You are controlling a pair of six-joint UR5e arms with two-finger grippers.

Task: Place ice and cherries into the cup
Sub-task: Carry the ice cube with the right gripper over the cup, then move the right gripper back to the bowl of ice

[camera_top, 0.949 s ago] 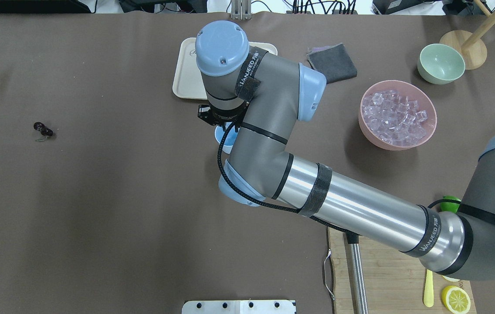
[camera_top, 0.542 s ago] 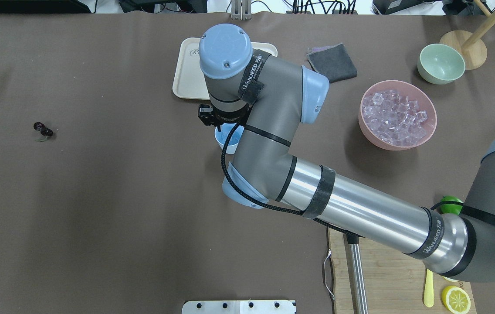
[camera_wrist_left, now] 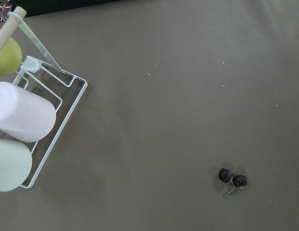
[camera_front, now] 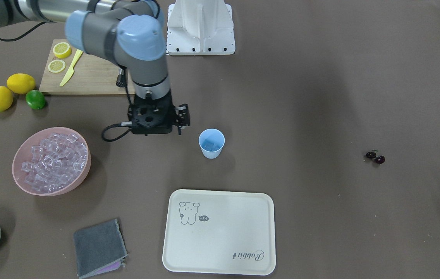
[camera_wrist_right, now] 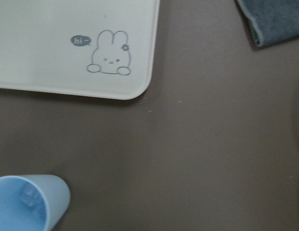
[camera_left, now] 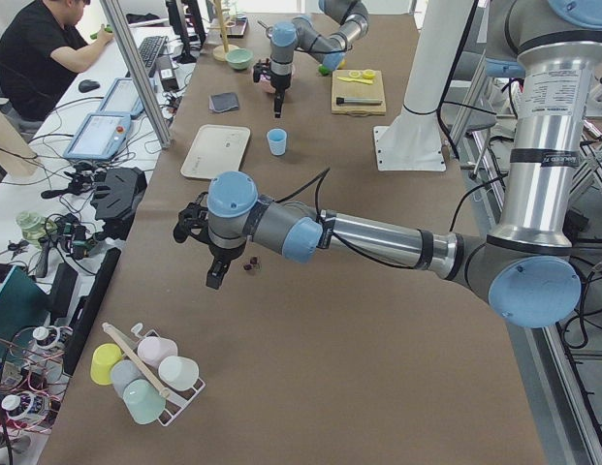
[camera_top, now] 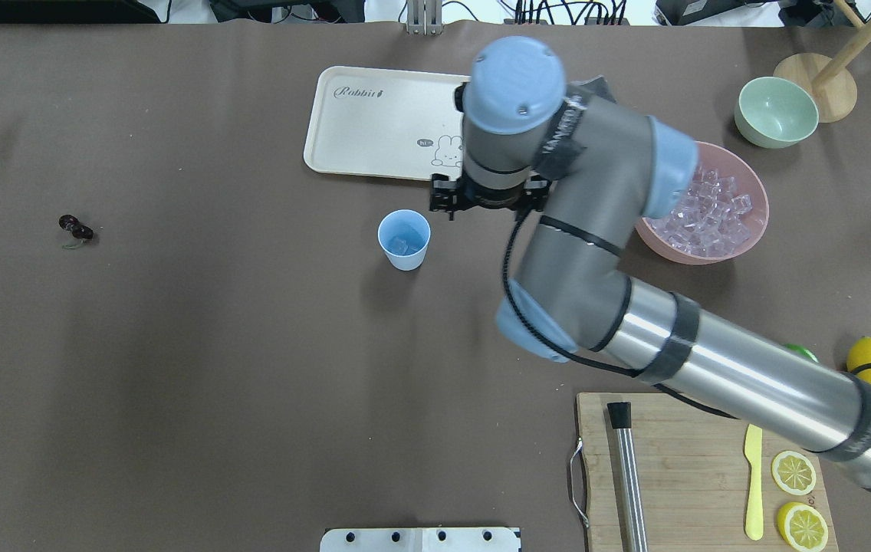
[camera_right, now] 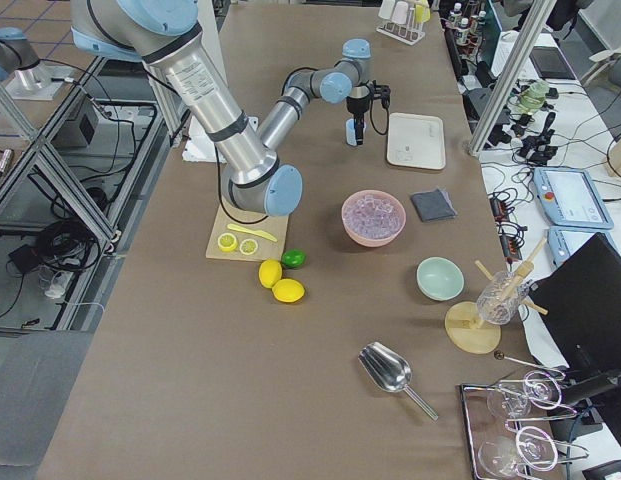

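The cup stands upright on the table, near the tray, with one ice cube faintly visible inside. More ice fills the pink bowl, partly hidden behind the right arm. The right gripper hangs beside the cup. Its wrist covers its fingers, so I cannot tell whether it is open or closed. The cherries lie far off, near the left gripper, which is too small to tell open from closed.

Right tool vertical, tip downward
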